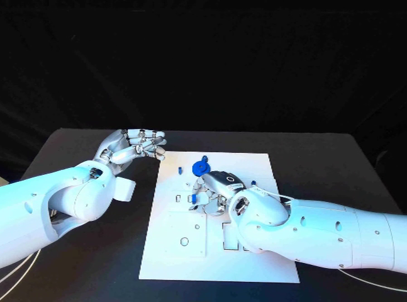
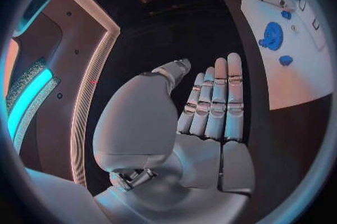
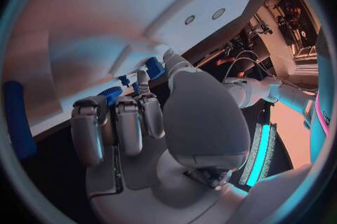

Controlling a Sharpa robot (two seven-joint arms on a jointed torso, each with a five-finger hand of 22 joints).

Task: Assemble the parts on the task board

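Right hand [image 1: 219, 186] is over the middle of the board [image 1: 258, 267], fingers curled well above it; a small blue part [image 1: 194, 199] sits at the fingertips, but can't tell whether it's actually gripped. Blue round part [image 1: 200, 168] lies on the board just beyond that hand, a small blue peg [image 1: 180, 169] beside it. Left hand [image 1: 134, 146] is off the board's far left corner, above the desk [image 1: 67, 148], fingers straight and side by side, holding nothing.
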